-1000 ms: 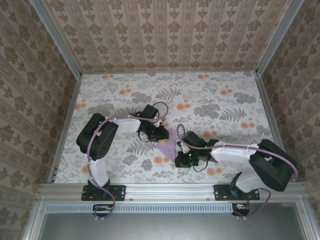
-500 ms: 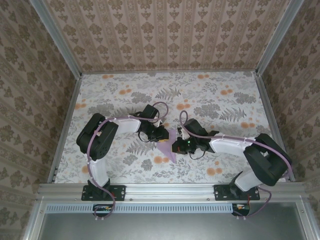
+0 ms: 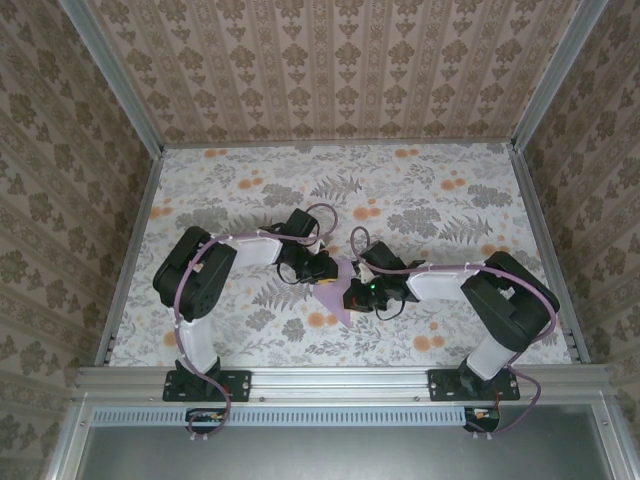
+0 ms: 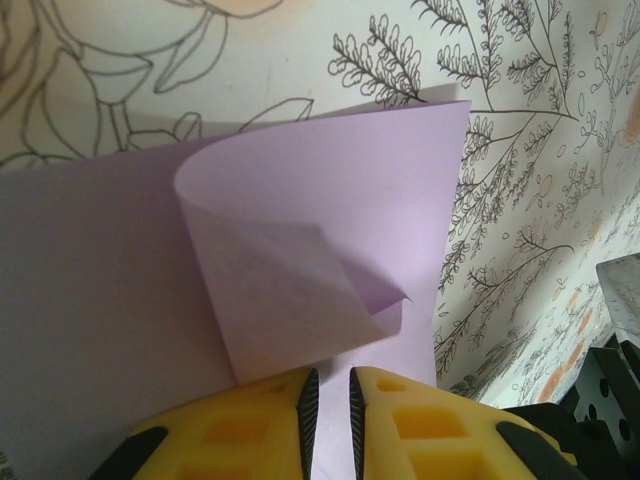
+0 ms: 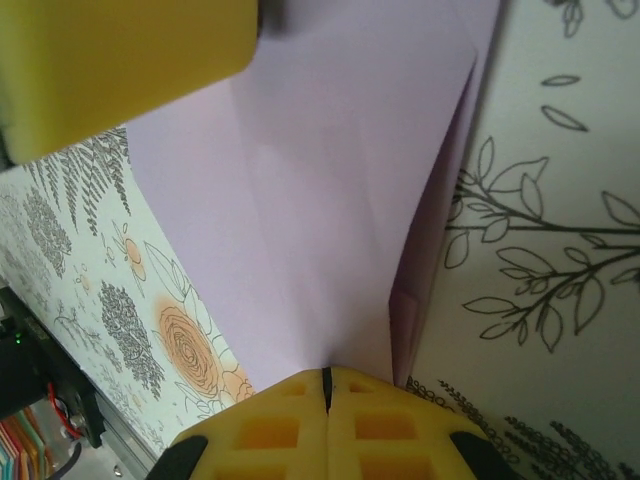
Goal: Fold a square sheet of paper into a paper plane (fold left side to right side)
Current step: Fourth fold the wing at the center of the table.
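From above, the lilac paper plane [image 3: 335, 293] lies mid-desk [image 3: 450, 200], between the two arms. At the left wrist, the left gripper [image 4: 330, 400] is at the paper's curled-over flap, jaws slightly open. At the right wrist, the right gripper [image 5: 326, 385] is pressed together, its tips at the flat sheet.

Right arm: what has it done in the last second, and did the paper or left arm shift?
The right gripper moved farther onto the table and left, up to the right edge of the paper, jaws shut; its elbow drew in from the right. The left gripper stayed put, slightly open at the curled-over flap. The paper barely shifted.
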`<state>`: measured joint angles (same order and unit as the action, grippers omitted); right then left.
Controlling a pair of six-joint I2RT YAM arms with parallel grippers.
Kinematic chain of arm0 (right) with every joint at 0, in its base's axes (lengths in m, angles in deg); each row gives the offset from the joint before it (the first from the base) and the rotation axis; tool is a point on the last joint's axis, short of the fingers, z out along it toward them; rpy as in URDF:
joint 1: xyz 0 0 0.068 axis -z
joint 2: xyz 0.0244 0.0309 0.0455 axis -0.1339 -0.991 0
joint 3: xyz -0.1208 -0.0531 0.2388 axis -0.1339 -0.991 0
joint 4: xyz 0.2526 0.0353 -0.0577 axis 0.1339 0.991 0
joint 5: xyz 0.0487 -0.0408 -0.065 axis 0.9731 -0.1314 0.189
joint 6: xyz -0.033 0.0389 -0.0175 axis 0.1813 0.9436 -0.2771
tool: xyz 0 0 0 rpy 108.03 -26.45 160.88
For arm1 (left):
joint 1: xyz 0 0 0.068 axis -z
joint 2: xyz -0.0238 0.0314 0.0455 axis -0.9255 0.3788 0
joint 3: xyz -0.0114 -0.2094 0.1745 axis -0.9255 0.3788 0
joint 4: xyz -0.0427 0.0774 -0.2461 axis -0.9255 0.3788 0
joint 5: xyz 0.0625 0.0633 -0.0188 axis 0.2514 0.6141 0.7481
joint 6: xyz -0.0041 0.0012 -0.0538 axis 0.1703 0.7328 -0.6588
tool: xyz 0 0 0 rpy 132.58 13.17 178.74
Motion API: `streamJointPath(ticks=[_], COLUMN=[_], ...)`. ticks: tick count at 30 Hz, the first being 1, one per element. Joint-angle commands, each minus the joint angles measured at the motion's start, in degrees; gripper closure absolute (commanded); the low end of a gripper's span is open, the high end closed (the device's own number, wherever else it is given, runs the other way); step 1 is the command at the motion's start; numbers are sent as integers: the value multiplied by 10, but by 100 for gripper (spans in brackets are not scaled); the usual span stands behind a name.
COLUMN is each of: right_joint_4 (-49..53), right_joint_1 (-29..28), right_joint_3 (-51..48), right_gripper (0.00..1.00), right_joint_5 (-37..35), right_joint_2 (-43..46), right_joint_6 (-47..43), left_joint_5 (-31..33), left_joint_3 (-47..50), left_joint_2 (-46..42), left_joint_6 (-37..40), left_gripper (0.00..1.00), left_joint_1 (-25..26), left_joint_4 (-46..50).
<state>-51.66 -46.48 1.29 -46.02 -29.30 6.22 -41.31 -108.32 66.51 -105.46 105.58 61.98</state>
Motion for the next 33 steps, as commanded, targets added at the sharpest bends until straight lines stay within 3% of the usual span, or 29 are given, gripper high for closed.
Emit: streamJointPath(ticks=[1,7,13,20,33], right_joint_4=[54,117,133,148,165], right_joint_1=[-7,-14,-15,-16,-20], right_joint_3=[0,10,13,23,34], right_gripper=[100,100,100,100,100], right_joint_5=[-33,-65,-80,-82,-89], right_joint_2=[-16,-26,-35,-45,-51], right_joint_6=[-12,-32,-35,-41,-46], left_joint_5=[47,40,-7,-53,-45], left_joint_3=[3,3,31,63,73], left_joint_2=[0,-52,-97,-80,-30], left_joint_6=[17,33,33,11,-6], left_gripper=[78,71,73,81,84], left_joint_1=[0,-3,3,30,49], left_joint_4=[64,35,-2,-50,-64])
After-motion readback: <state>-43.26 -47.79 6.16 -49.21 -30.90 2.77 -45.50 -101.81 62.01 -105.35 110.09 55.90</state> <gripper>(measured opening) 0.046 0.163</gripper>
